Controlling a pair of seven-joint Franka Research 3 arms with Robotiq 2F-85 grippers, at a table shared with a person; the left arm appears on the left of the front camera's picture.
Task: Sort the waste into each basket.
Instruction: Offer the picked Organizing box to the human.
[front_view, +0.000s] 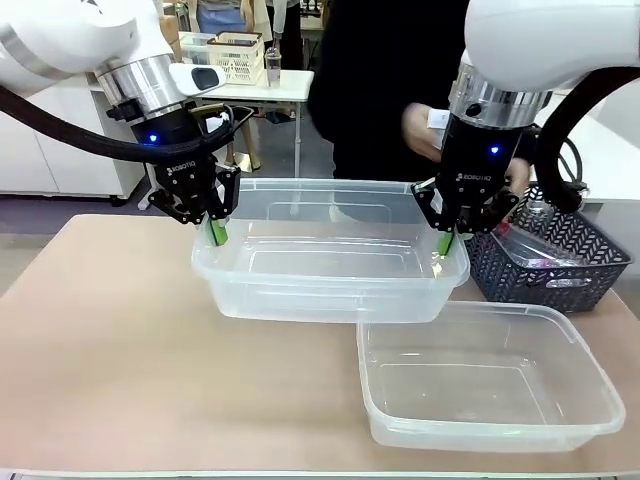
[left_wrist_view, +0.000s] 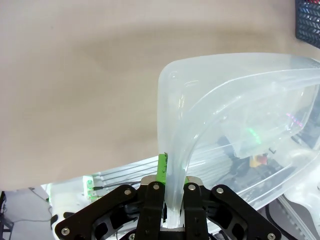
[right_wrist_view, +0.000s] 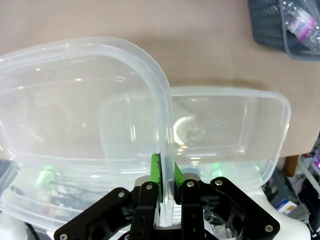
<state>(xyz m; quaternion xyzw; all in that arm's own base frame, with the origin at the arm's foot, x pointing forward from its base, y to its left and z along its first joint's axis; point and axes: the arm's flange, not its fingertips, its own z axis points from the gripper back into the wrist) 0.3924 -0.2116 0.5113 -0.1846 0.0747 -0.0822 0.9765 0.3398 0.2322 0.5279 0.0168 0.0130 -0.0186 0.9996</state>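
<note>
A clear plastic basket (front_view: 300, 295) hangs a little above the table, held at both short ends. My left gripper (front_view: 215, 232) is shut on its left rim, and in the left wrist view the green pads (left_wrist_view: 161, 167) pinch the basket's wall (left_wrist_view: 210, 100). My right gripper (front_view: 445, 243) is shut on the right rim (right_wrist_view: 125, 50), with the jaws tight on the thin wall in the right wrist view. A second clear basket (front_view: 560, 330) rests on the table at the front right, partly under the held one (right_wrist_view: 260, 100). The waste, clear bottles (front_view: 530, 245), lies in a dark lattice basket.
The dark lattice basket (front_view: 560, 265) stands at the table's right edge, next to my right arm. A person in black stands across the table with a hand (front_view: 420, 125) behind my right wrist. The tan table (front_view: 120, 350) is bare at the left and front.
</note>
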